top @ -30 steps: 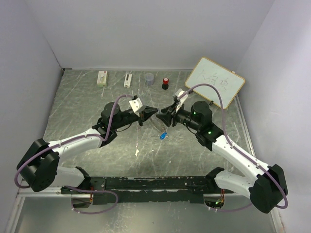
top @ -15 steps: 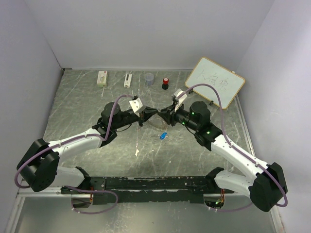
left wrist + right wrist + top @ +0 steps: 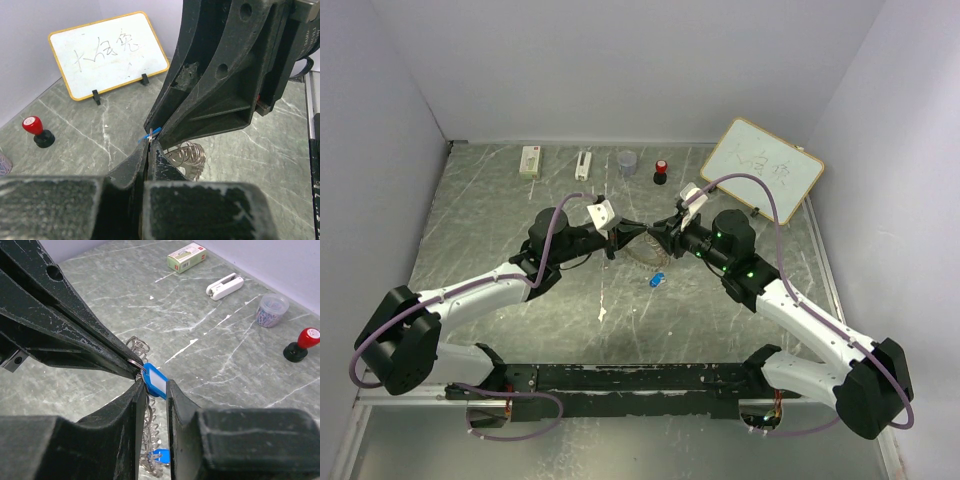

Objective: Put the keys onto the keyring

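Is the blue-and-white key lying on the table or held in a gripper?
Held. The left gripper holds the key by its wire loop.

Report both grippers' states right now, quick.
Left gripper: shut on the keyring, pinching one small loop.
Right gripper: part open around the blue-and-white key.

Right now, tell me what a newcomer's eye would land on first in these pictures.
The two arms meet tip to tip: the right fingers stand part open at the blue-and-white key, while the shut left fingers clamp a wire loop of the keyring right against it. Next comes the white board leaning at the far right, then the second blue key lying on the table near the fingertips.
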